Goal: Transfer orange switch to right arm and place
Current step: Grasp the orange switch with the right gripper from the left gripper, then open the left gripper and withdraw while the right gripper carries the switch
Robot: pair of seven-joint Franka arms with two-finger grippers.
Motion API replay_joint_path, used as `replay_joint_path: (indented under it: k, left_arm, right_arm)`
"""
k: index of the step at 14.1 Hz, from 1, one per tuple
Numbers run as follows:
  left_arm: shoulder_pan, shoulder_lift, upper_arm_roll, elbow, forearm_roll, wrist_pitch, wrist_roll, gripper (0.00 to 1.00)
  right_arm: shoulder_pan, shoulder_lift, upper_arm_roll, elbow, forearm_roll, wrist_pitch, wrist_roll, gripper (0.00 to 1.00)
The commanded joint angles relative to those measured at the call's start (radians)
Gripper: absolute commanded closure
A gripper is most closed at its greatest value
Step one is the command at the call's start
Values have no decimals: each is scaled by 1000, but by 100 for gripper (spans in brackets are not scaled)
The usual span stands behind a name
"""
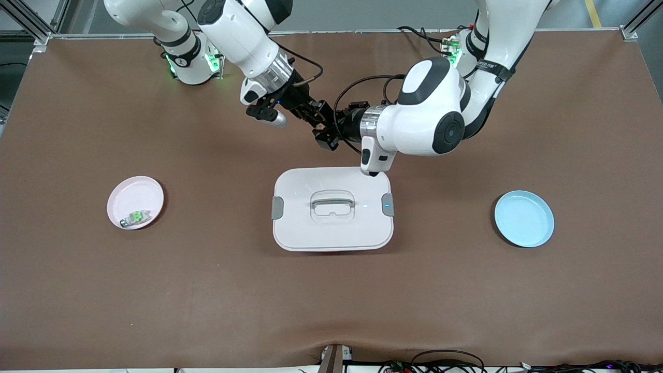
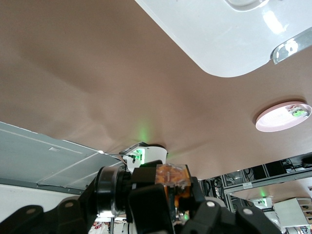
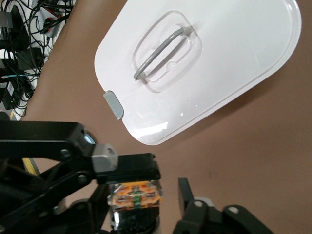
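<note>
Across the brown desk, a white lidded container sits at centre, with a blue plate toward the left arm's end and a pink plate toward the right arm's end; the pink plate holds a small part with a green middle.

Both arms meet in the air above the desk, just farther from the front camera than the container. The left gripper is clamped on the orange switch, which is therefore aloft at the meeting point. The right gripper has its fingers set about the same part; whether they have fully pinched it is not certain, since one finger appears to stand slightly off in the right wrist view.

Step in hand, by judgement: the handover itself. The next move calls for a firm right-hand pinch before the left gripper lets go, then carriage to the placing spot, probably a plate.
</note>
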Motion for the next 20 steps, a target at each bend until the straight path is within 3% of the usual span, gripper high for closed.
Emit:
replay_joint_path:
  k: [1, 5, 6, 7, 9, 15, 20]
  left_arm:
    - [-11, -3, -1, 22, -17, -6, -26, 100]
    - [-9, -3, -1, 36, -18, -6, -27, 100]
    - [-9, -4, -1, 36, -18, -6, -26, 93]
    - [-8, -6, -1, 38, -18, -6, -26, 75]
    - [-3, -8, 1, 38, -21, -6, -29, 0]
    - [8, -15, 11, 78, 5, -7, -44, 0]
    - [92, -49, 10, 93, 259, -17, -38, 0]
  right_arm:
    - [15, 7, -13, 2, 15, -11, -2, 62]
    - [15, 7, -13, 4, 15, -11, -2, 82]
    - [15, 7, -11, 4, 15, -11, -2, 82]
    - [15, 7, -13, 4, 15, -13, -2, 82]
    - [15, 6, -13, 4, 15, -13, -5, 83]
    - [-2, -28, -22, 5, 9, -109, -33, 84]
    - [-122, -106, -24, 14, -8, -399, -335, 84]
